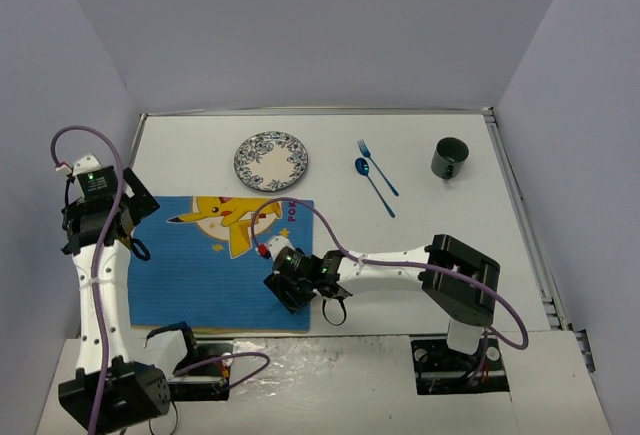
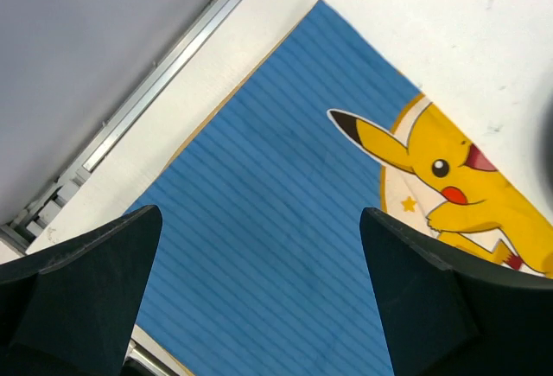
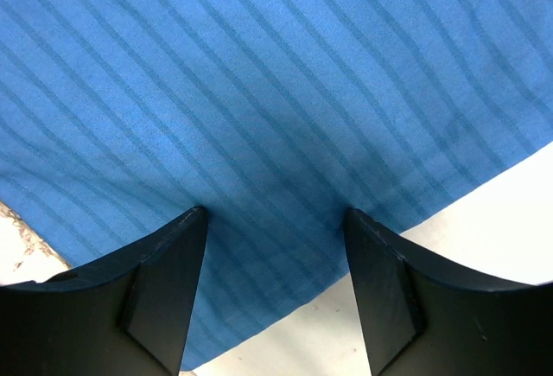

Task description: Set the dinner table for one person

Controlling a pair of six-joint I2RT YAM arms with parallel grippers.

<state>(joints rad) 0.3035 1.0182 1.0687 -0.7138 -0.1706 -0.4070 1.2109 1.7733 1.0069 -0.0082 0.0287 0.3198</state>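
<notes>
The white dinner table (image 1: 430, 220) carries a blue placemat (image 1: 195, 275) with a yellow cartoon figure at the front left. A patterned plate (image 1: 271, 161), a blue fork (image 1: 377, 166), a blue spoon (image 1: 373, 184) and a dark mug (image 1: 449, 158) lie at the back. My right gripper (image 1: 288, 291) is open and low over the placemat's front right corner; in the right wrist view (image 3: 276, 220) its fingertips touch the blue cloth (image 3: 259, 91) near its edge. My left gripper (image 1: 135, 223) is open and empty above the placemat's left side (image 2: 259, 212).
The table's metal rim (image 2: 164, 65) runs close to the placemat's left edge. A crinkled silver sheet (image 1: 330, 355) covers the near strip between the arm bases. Grey walls close the table on three sides.
</notes>
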